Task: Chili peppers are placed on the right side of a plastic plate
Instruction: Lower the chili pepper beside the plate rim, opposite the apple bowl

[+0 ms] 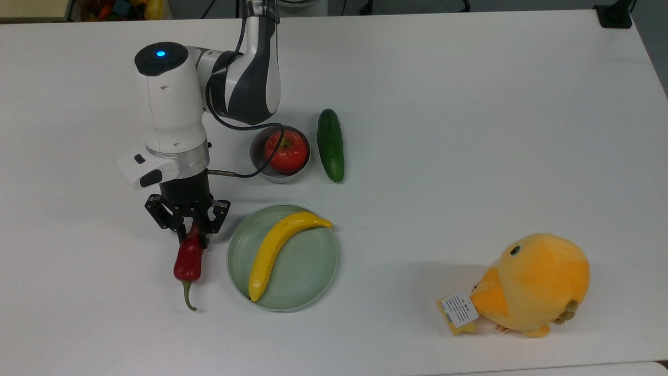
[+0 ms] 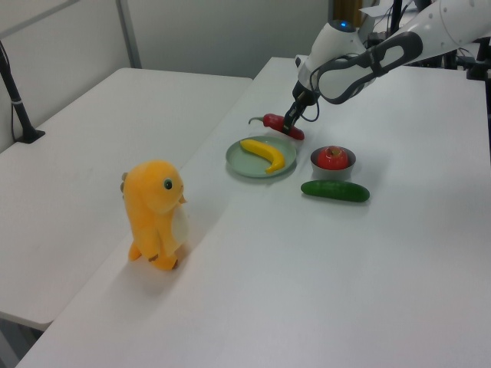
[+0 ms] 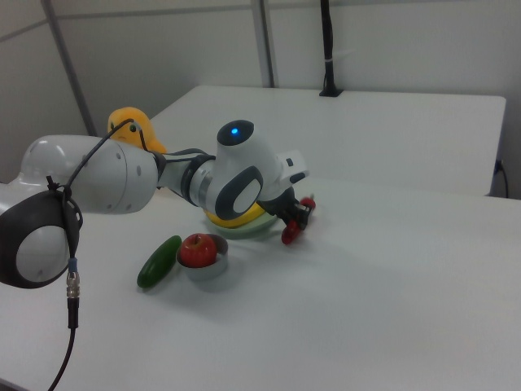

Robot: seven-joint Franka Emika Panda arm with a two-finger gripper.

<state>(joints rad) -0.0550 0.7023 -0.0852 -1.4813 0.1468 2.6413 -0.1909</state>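
The chili peppers (image 1: 189,259) are one dark-red chili with a green stem, lying lengthwise just off the pale green plastic plate's (image 1: 311,270) rim on the top view's left. My gripper (image 1: 190,231) is opening around the chili's upper end, pointing straight down. The chili is very low; I cannot tell whether it touches the table. In the left view the chili (image 2: 275,122) sits beyond the plate (image 2: 247,162) with the gripper (image 2: 290,126) on it. In the right view the gripper (image 3: 298,215) hides the middle of the chili (image 3: 290,235).
A yellow banana (image 1: 275,251) lies diagonally in the plate. Behind the plate stand a grey bowl (image 1: 258,156) holding a red apple (image 1: 285,151) and a dark-green cucumber (image 1: 331,144). A yellow plush chick (image 1: 532,284) sits at the top view's lower right.
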